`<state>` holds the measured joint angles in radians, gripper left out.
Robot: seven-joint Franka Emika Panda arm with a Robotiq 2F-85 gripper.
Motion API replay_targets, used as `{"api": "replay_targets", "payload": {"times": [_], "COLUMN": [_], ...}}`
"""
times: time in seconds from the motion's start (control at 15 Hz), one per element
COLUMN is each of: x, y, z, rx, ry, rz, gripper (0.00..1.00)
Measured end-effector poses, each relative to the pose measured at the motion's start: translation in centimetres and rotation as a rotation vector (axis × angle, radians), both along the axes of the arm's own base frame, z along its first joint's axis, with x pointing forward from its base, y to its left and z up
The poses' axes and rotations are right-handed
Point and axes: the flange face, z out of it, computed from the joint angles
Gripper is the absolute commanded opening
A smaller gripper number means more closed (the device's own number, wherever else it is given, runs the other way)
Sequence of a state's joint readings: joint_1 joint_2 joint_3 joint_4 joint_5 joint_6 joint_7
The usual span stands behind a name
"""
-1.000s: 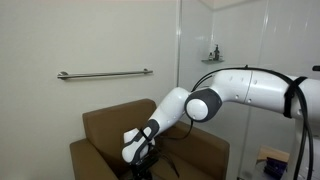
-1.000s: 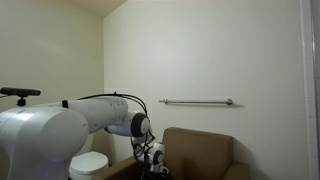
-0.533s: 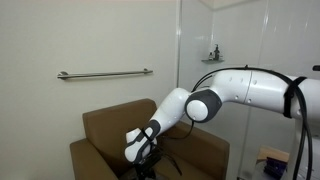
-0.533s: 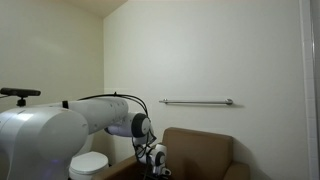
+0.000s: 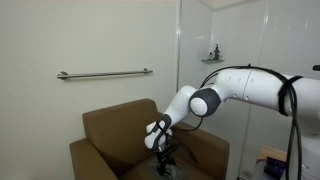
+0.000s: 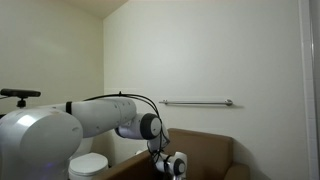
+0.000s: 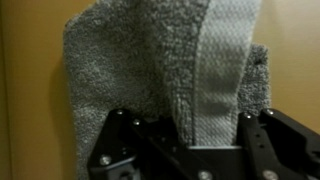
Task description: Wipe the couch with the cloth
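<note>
The tan-brown couch (image 5: 110, 135) fills the lower part of both exterior views, its back (image 6: 205, 148) under the wall rail. My gripper (image 5: 163, 160) reaches down onto the seat cushion (image 7: 25, 90), and its black body (image 6: 176, 166) shows low in an exterior view. In the wrist view the grey cloth (image 7: 110, 70) is bunched up over the seat. A lighter folded band of it runs down into my gripper (image 7: 192, 145), which is shut on the cloth. The fingertips are hidden under the fabric.
A metal grab rail (image 5: 104, 73) is fixed to the wall above the couch back. A small glass shelf (image 5: 212, 58) with objects hangs on the wall. A white round object (image 6: 88, 163) stands beside the couch. The couch's wide arms (image 5: 85, 153) flank the seat.
The arm has swept sideways across the seat, carrying the cloth with it. The gripper stays shut.
</note>
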<state>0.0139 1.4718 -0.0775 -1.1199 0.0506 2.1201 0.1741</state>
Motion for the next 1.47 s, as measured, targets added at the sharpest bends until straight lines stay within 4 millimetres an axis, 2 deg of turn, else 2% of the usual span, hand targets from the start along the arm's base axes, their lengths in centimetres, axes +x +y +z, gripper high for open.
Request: {"api": "replay_targets", "payload": {"times": [0.13, 0.2, 0.33, 0.47, 0.67, 1.13, 1.33, 1.47], "x": [-0.4, -0.5, -0.4, -0.2, 0.6, 1.3, 0.7, 0.5], "y": [-2.8, -3.6, -3.5, -2.1, 2.0, 15.3, 18.4, 18.8], "z": [-0.1, -0.1, 0.0, 0.1, 0.5, 1.8, 1.9, 1.7], "rx": [-0.010, -0.011, -0.007, 0.002, 0.036, 0.154, 0.188, 0.196], "ry": [0.014, 0.015, 0.013, 0.008, -0.010, -0.058, -0.061, -0.058], "rz": [-0.038, -0.049, -0.051, -0.035, 0.006, 0.157, 0.219, 0.239], "gripper": [0.03, 0.04, 0.04, 0.03, 0.04, 0.04, 0.03, 0.04]}}
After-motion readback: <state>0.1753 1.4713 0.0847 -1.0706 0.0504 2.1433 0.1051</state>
